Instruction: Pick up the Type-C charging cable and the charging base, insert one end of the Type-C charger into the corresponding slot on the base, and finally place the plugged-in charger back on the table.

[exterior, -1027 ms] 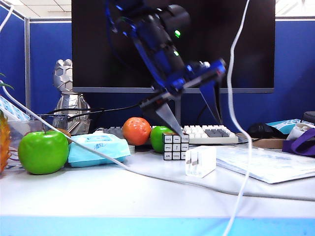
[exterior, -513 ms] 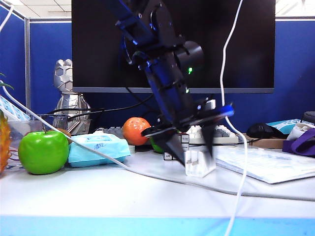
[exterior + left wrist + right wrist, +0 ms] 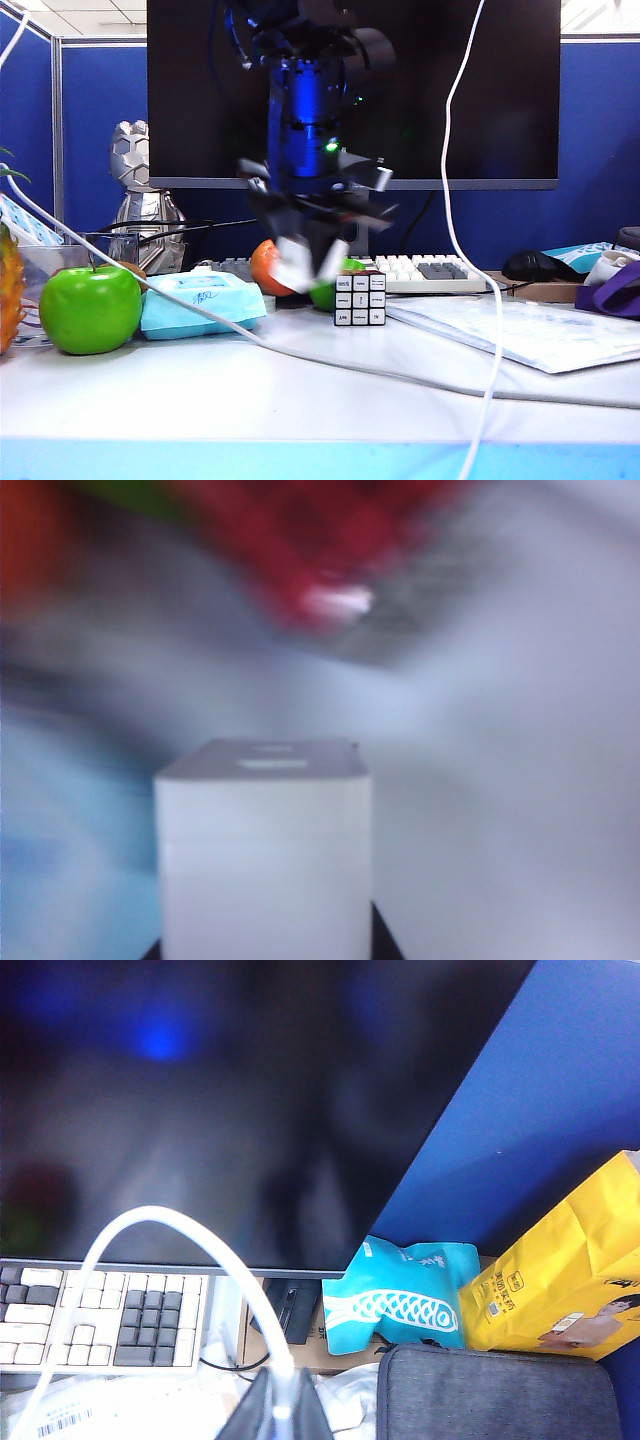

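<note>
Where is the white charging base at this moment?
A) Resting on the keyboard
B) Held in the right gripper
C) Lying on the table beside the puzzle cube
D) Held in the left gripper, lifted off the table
D: the left gripper holds the charging base clear above the table.

— Where is your left gripper point(image 3: 305, 268) right now?

— It hangs above the table point(image 3: 300, 400), in front of the dark monitor point(image 3: 450, 90), and my fingers are clamped on the charging base point(image 3: 296, 262). The white block is off the surface, blurred, just in front of the orange point(image 3: 268, 266) and the half-hidden green apple point(image 3: 328, 290) behind it.

— What lies around it?

— The puzzle cube point(image 3: 359, 298) stands just to its right, with the keyboard point(image 3: 425, 272) behind. A blue wipes pack point(image 3: 198, 302) and a larger green apple point(image 3: 90, 309) sit to the left. The Type-C charging cable point(image 3: 452, 215) dangles from above on the right. I cannot see my right gripper here.
</note>
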